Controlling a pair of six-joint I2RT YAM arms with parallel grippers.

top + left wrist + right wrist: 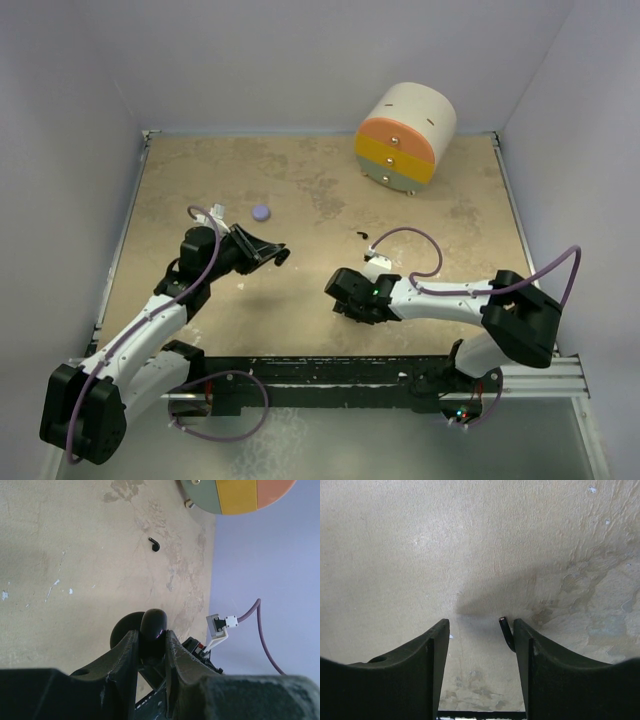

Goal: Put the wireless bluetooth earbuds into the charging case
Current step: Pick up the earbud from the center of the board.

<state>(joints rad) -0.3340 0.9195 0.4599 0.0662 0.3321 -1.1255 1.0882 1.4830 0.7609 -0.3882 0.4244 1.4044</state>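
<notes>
The left gripper (pixel 151 633) is clamped tight on the charging case (pixel 153 620). 1 black earbud (pixel 154 544) lies on the table (pixel 60 580), well ahead of those fingers. The right gripper (pixel 481 625) gapes wide, with a thin black stem (pixel 507 634) against 1 finger's inner face.

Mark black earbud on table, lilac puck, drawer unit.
black earbud (pixel 154 544): left wrist view, its curved body.
lilac puck (pixel 262 212): top view, centre of top face.
drawer unit (pixel 395 160): top view, yellow drawer front.
</notes>
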